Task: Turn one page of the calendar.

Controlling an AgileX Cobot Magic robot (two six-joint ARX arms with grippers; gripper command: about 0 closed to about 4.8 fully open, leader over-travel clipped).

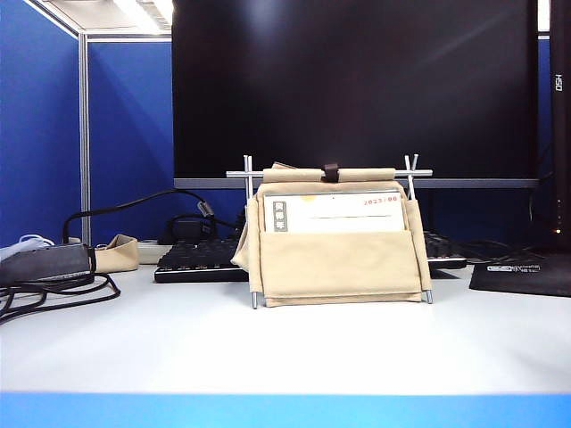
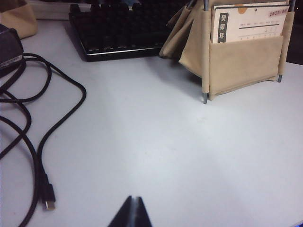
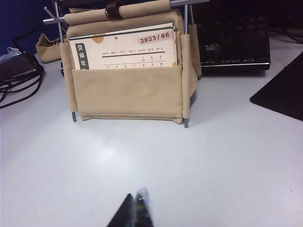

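- Far left of the exterior view we've got a pile of black cables and a small beige pouch sitting on the white tabletop.
- Our left claw only shows up in its own wrist cam: fingertips pressed together, nothing pinched, hovering low over bare tabletop, well apart from the calendar. A loose black cable with a small plug lies near it off to one side.
- Behind that, a black keyboard runs along the back, partly hidden by the calendar.
- The calendar stands upright mid-tabletop on its thin silver rod frame, beige canvas body, little brown strap on top. The sheet facing front reads "2023/06" in red, with a dark label strip at one edge.
- The big black monitor fills the back.
- Our right claw is shut too, empty, low over the tabletop in front of the calendar, not touching it.
- Far right there's a black mat.
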